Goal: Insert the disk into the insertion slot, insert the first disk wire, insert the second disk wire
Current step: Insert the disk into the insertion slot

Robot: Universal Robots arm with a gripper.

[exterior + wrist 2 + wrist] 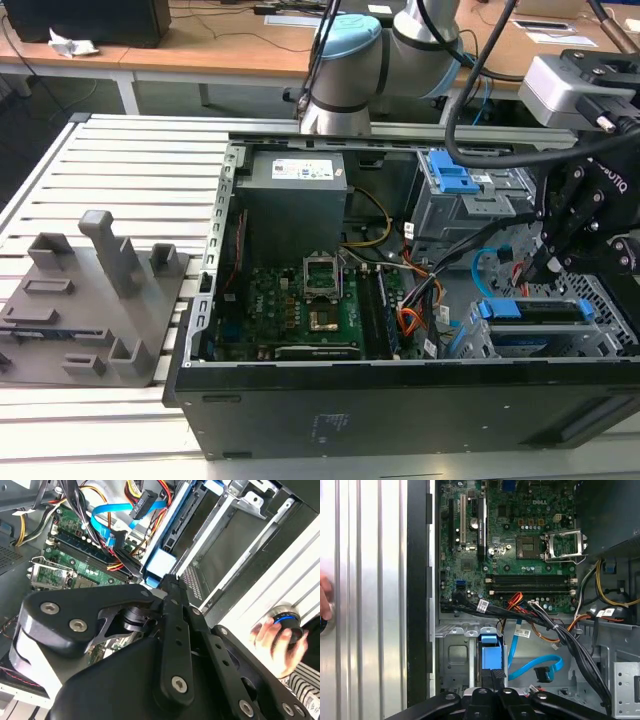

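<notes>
Pincer [550,262] fingers pressed together, holding nothing, tips just above the blue end of the disk [535,312]. The disk stands on edge in the slot [610,310] and looks seated, its long axis along the exterior view's left-right. Count: one disk, one red wire [514,599], and one blue cable [530,668] looped just beside the pincer on the board side, both plugs loose.
</notes>
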